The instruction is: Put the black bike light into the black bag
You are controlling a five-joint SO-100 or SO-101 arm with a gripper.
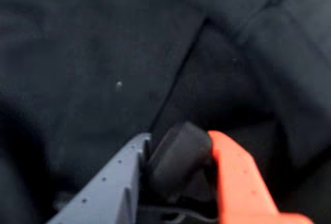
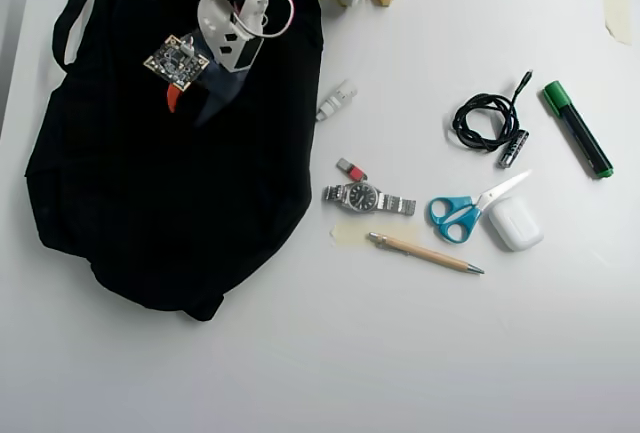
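Pincer point(image 1: 178, 157) of one grey-blue finger point(image 1: 111, 182) and one orange finger point(image 1: 235, 177), narrowly parted and closed onto the small chunky black rubbery bike light point(image 1: 178, 154), which sits squeezed between the two tips in the wrist view. Behind the light that view shows only soft dark fabric, folded and blurred, with a seam or slit edge running up from the grey-blue tip; whether the light touches the fabric cannot be told.

In the overhead view the pincer point(image 2: 195, 105) hangs over the upper middle of the large soft black fabric bag point(image 2: 160, 203), its orange finger showing as a small red-orange sliver, and the light itself cannot be made out against the black cloth. The white arm point(image 2: 228, 13) reaches over the bag from its top edge, with a small circuit board on it.

The bag's long black strap point(image 2: 72, 3) loops off its upper left corner. To the right of the bag, on the white table point(image 2: 400, 353), lie a small white plug-like piece point(image 2: 336, 100) just beside the bag, a steel wristwatch point(image 2: 367, 197), a tan pen point(image 2: 425, 253), blue-handled scissors point(image 2: 470, 208), a white earbud case point(image 2: 515, 223), a coiled black cable point(image 2: 485, 120) and, farthest from the bag, a green marker point(image 2: 577, 129).
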